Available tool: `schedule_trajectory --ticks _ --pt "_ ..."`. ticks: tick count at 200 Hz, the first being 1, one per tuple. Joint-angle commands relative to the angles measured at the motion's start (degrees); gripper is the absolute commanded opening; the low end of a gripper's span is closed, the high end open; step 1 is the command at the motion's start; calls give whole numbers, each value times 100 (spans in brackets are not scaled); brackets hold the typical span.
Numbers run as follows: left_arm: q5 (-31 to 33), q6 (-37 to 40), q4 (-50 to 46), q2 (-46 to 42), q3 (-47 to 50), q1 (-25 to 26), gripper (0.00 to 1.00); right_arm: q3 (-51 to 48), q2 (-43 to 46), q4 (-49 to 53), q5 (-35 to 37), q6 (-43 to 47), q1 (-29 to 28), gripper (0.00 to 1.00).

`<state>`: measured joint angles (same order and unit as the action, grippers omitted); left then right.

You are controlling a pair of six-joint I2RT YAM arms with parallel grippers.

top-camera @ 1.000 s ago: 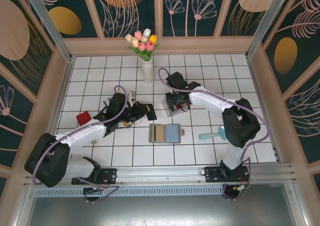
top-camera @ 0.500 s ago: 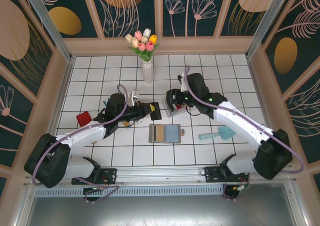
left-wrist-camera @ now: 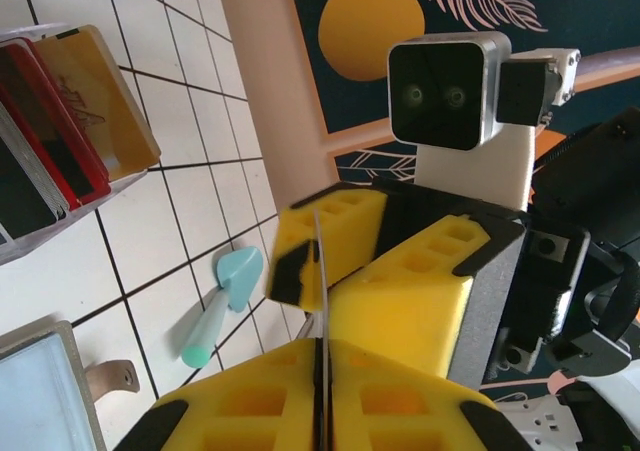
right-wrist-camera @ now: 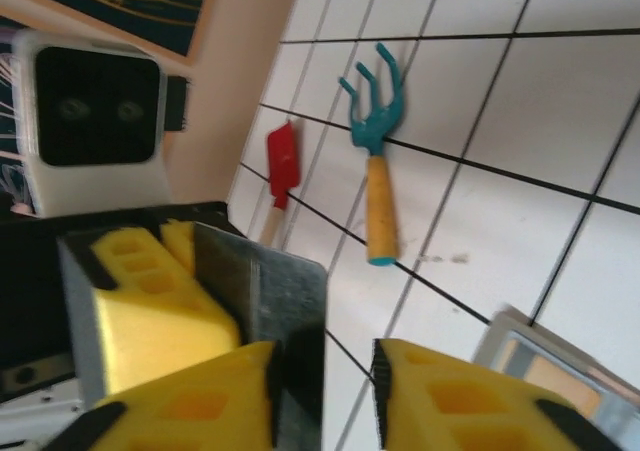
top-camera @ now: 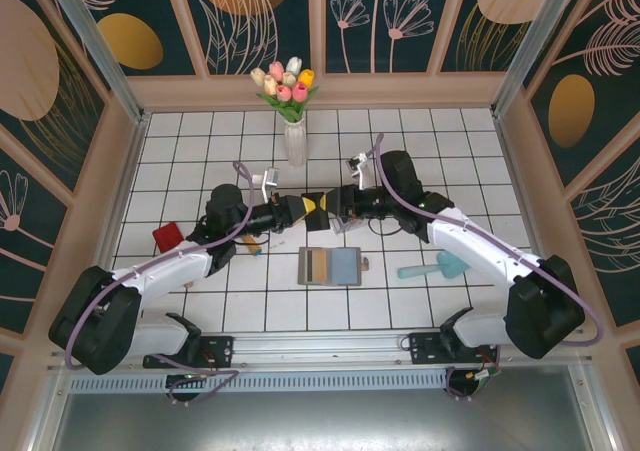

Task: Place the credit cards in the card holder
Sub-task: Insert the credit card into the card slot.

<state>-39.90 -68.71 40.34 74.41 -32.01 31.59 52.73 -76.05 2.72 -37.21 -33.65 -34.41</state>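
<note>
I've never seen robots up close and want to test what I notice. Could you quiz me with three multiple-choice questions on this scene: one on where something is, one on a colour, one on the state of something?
1. Where does the vase of tulips stand?
A. Near the far edge of the table
B. Right beside the arm bases
C. Off the tiles altogether

2. What colour is the little scoop to the right of the wallet?
A. Red
B. Teal
C. Black

3. What is happening to the card above the tiles?
A. It lies flat in the wallet
B. It is pinched in the left gripper
C. It is stuck in the vase

Answers:
1 A: the vase stands on the far rows of tiles, away from the arm bases.
2 B: the scoop is teal against the white tiles.
3 B: the left gripper's yellow pads are closed on the thin card.
</note>
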Motion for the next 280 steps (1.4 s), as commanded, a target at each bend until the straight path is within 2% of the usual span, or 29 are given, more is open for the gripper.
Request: schedule_trajectory --ticks 1,31,46,68,80,117,157,170,181,192,202,215,227,245,255,280 --pt "-149 -144 624 9 -7 9 13 -186 -29 -495 -516 -162 55 22" --pt "-133 -138 616 18 2 1 14 -387 54 -761 -638 -366 203 12" --pt "-132 -140 583 20 10 10 19 -482 123 -875 -645 -458 276 7" --pt "-106 -109 523 -21 63 3 22 -576 239 -959 -586 -573 274 5" --pt "-97 -107 514 -32 85 2 24 -621 296 -986 -483 -652 474 4" --pt "-110 -82 506 -43 98 12 24 -753 318 -1147 -349 -874 547 4" --pt "-180 -50 528 23 58 3 13 -800 317 -1247 -344 -985 543 5" --pt "-185 -32 495 45 46 6 7 -795 319 -1202 -335 -981 546 7" --pt "-139 -49 458 39 61 4 5 -774 323 -1019 -227 -913 550 9" --pt "-92 -64 431 17 85 1 5 -728 328 -736 -26 -817 549 18" --pt "-50 -78 314 7 98 5 4 -678 343 -423 221 -704 550 20" --pt "35 -29 36 -18 97 10 4 -637 392 43 712 -547 523 27" --pt "158 -15 -212 -86 132 1 2 -663 453 373 1048 -402 497 28" --pt "591 -4 -1138 -180 72 12 0 -782 527 727 1466 -319 422 33" --pt "753 -152 -1282 -228 149 13 0 -858 556 834 1630 -309 364 36" --pt "856 -975 -823 -298 488 9 0 -1082 652 729 1640 -404 340 40"
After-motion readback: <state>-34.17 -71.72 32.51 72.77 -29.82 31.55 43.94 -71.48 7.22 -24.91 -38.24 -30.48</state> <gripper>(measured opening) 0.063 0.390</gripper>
